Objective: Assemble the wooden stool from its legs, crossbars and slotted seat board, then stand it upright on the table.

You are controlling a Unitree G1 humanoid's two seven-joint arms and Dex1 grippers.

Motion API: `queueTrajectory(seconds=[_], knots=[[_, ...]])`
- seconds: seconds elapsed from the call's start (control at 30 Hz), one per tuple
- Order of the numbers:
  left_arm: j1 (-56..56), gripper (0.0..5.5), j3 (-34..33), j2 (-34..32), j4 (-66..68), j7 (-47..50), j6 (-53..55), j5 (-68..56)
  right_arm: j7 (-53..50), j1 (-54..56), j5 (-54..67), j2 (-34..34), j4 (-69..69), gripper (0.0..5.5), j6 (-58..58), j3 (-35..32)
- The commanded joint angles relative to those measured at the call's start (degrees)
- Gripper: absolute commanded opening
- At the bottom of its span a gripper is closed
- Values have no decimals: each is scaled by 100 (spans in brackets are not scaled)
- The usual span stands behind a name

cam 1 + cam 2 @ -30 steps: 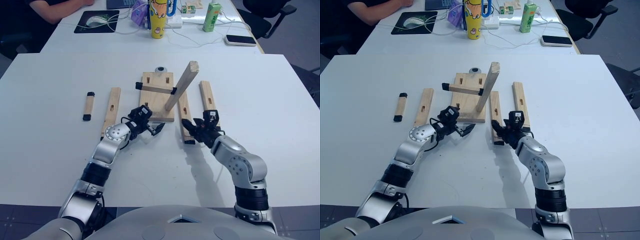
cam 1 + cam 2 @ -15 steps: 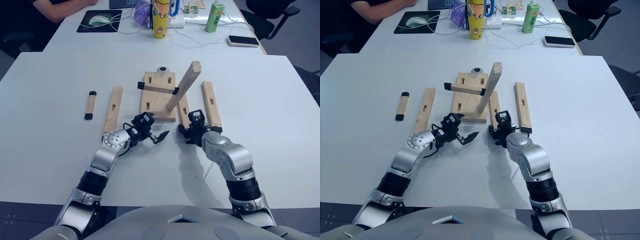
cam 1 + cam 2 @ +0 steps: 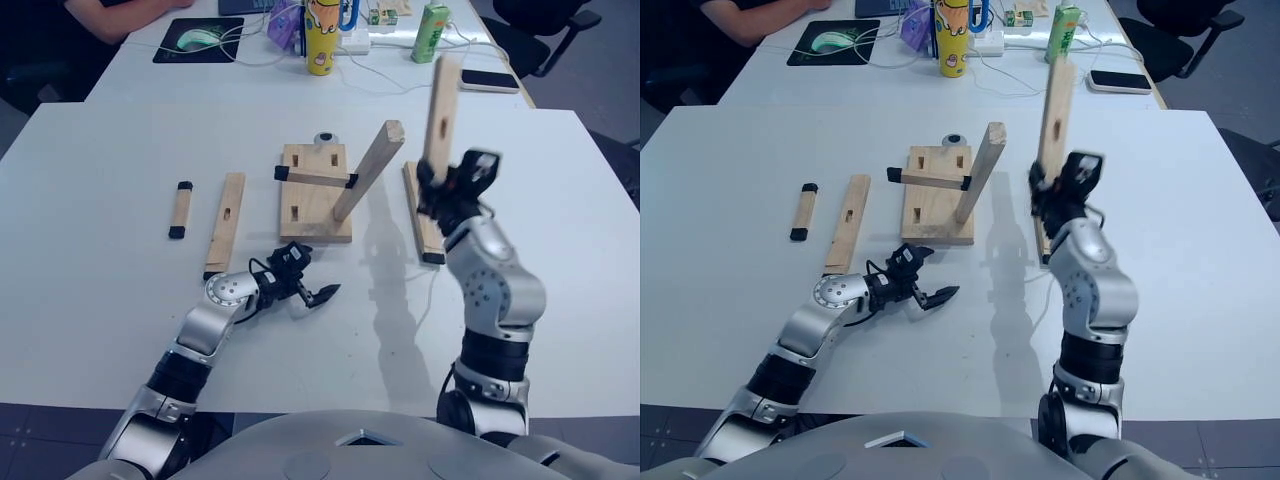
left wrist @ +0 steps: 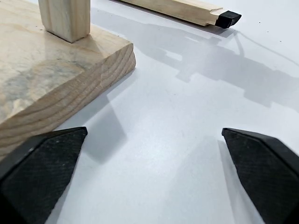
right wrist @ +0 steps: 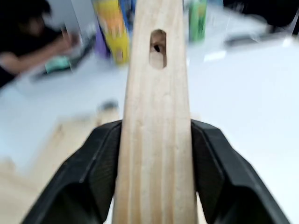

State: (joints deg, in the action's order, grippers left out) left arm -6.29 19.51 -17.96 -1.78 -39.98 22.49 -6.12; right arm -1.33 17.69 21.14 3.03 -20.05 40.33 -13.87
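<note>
Leg (image 3: 441, 105) upright in right jaws, above table (image 3: 100, 290), toward its right edge from seat board (image 3: 320, 215); left jaws wide, beside board.

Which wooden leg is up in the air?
The leg in the right end effector, held upright off the table. Another leg stands in the seat board; two more lie flat.

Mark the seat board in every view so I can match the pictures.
Left eye view: seat board lies flat mid-table, just beyond the left gripper.
Right eye view: same spot, mid-table.
Left wrist view: its thick corner, close to the open gripper.
Right wrist view: probably the blurred wood behind the held leg; too blurred to be sure.
Shared landmark: the tilted leg standing in the board.
</note>
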Motion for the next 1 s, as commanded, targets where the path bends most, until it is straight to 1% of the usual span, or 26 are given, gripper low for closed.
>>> queueTrajectory(seconds=[0.03,0.07,0.13,0.2,0.23,0.3,0.37,0.47,0.53,0.63,0.7,0.8,1.0], knots=[[21,540,-182,-198,-68,-235,177,-216,811,1047,929,387,287,207,-403,-596],[18,540,-228,-239,-103,-310,222,-295,1140,1285,1311,534,360,207,-272,-690],[12,540,-338,-301,-232,-489,377,-529,1626,1624,2493,646,459,207,73,-1075],[4,540,-517,-367,-426,-714,629,-897,2248,1638,3859,962,479,207,701,-1331],[18,540,-606,-406,-543,-828,773,-1099,2556,1537,4305,1150,419,207,985,-1336],[81,540,-831,-493,-851,-1009,1095,-1563,3038,1235,4739,1487,256,207,1425,-1134],[116,540,-1238,-560,-1235,-1143,1545,-2256,3340,899,4867,1718,95,207,1734,-816],[37,540,-2214,-820,-1707,-1206,2411,-3571,3619,328,4872,1913,-53,207,1961,-365],[-63,540,-2689,-979,-1864,-1171,2835,-4265,3742,-6,4677,1997,-129,207,1915,-129],[-447,540,-3447,-1047,-1905,-800,3389,-5632,4152,-486,4515,2191,-209,207,1933,285],[-720,540,-3602,-1023,-1763,-487,3541,-6011,4463,-725,4432,2302,-182,207,1911,503],[-945,540,-3617,-958,-1595,-161,3670,-6392,4891,-868,4370,2484,-55,207,1881,726],[-1006,540,-3348,-949,-1343,-20,3787,-6488,5502,-884,4415,2690,114,207,1918,952]])
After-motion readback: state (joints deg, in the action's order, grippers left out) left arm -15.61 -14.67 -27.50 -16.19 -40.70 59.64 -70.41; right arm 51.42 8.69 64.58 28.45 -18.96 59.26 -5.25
